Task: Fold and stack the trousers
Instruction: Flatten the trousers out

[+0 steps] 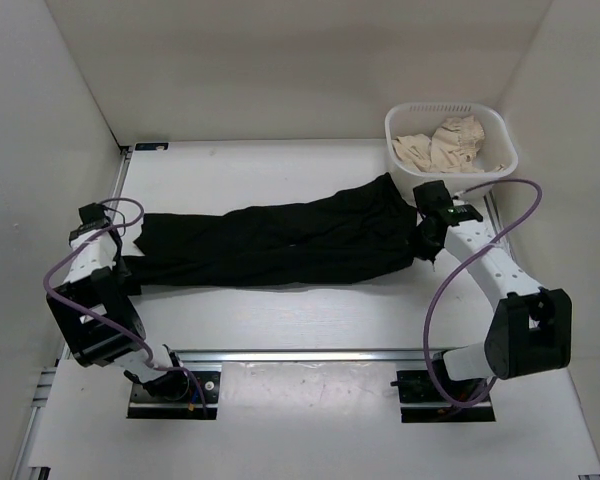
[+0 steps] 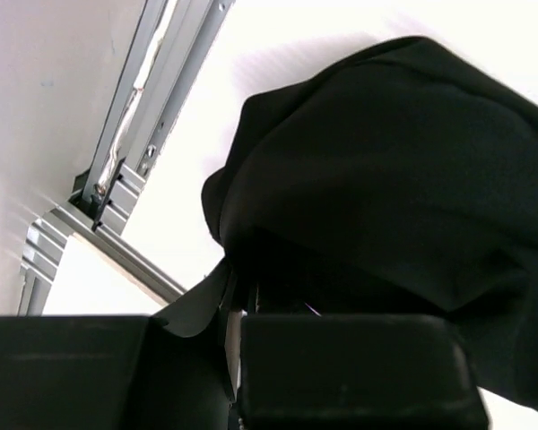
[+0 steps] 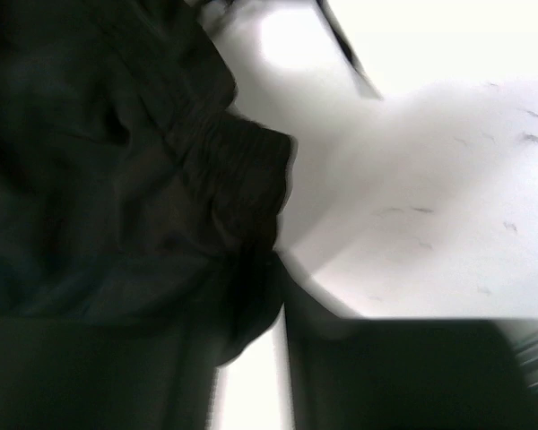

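The black trousers (image 1: 290, 238) lie lengthwise across the white table, leg ends to the left and waist to the right. My left gripper (image 1: 130, 255) sits at the leg ends. In the left wrist view its jaws (image 2: 238, 305) are shut on a fold of the trousers (image 2: 386, 179), which bulges up in front of them. My right gripper (image 1: 423, 240) is at the waist end. In the blurred right wrist view it (image 3: 273, 269) pinches the gathered edge of the trousers (image 3: 117, 161), with bare table showing beside the cloth.
A white basket (image 1: 500, 135) holding crumpled beige cloth (image 1: 445, 145) stands at the back right, just behind my right gripper. White walls close in on the left, back and right. A metal rail (image 1: 300, 355) runs along the near edge, and another rail (image 2: 117, 170) along the left edge.
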`<act>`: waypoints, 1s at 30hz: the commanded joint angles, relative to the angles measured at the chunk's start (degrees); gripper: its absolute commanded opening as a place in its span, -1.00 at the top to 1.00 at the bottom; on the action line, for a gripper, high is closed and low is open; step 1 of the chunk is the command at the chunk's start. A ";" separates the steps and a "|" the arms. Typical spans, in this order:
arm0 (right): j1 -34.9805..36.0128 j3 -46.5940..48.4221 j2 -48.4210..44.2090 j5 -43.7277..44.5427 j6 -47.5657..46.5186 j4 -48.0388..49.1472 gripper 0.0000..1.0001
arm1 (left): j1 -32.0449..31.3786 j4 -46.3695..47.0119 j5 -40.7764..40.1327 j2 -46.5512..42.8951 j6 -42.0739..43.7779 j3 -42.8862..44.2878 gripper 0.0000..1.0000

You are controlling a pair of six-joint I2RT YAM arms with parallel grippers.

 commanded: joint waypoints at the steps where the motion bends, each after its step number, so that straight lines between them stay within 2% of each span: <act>1: -0.94 -4.02 -1.54 0.69 2.14 -3.76 0.22 | 0.22 -2.72 -2.19 -0.74 -0.16 1.00 0.66; 2: -1.99 -7.08 -2.24 0.07 2.14 -3.76 -0.02 | 0.22 -3.43 -2.19 -0.74 -0.16 0.99 0.48; 3: -2.87 -8.68 -4.16 -0.72 2.14 -3.76 -0.24 | 0.22 -3.43 -2.19 -0.74 -0.16 0.12 -0.02; 5: -5.16 -12.27 -8.02 -2.39 1.52 -2.62 -0.27 | 1.62 -3.43 -2.19 -0.74 -0.16 0.11 -0.54; 7: -6.30 -13.52 -10.50 -2.39 1.52 -1.91 -0.29 | 4.76 -3.96 0.51 -1.36 -0.16 3.86 -0.80; 9: -6.83 -14.22 -12.88 -2.39 1.52 -1.91 -0.29 | 8.89 -5.44 5.33 -1.36 -0.16 7.48 -0.93; 12: -6.84 -17.38 -13.50 -3.97 2.83 1.94 -0.27 | 12.25 -9.13 10.19 -0.66 -0.16 11.28 -0.93; 16: -6.84 -19.68 -9.56 -6.96 3.37 12.57 -0.27 | 14.10 -9.07 11.69 1.36 -0.16 5.84 -0.93; 19: -7.89 -17.40 -0.62 -10.46 1.36 17.32 -0.27 | 14.72 -6.18 13.45 3.47 -0.16 4.33 -0.93; 22: -9.56 -13.98 6.42 -13.46 0.74 17.86 -0.27 | 14.72 -4.49 16.34 5.57 -0.16 3.80 -0.93; 26: -9.56 -13.26 11.72 -16.36 0.20 19.70 -0.27 | 14.72 -2.12 18.46 7.78 -0.16 1.44 -0.86; 28: -9.56 -13.26 13.91 -16.90 0.73 20.24 -0.17 | 14.72 -0.81 19.08 8.65 -0.16 -1.02 -0.80; 30: -9.56 -13.26 14.62 -17.42 1.43 19.71 0.28 | 14.20 -0.27 19.96 10.50 -0.16 -2.43 -0.53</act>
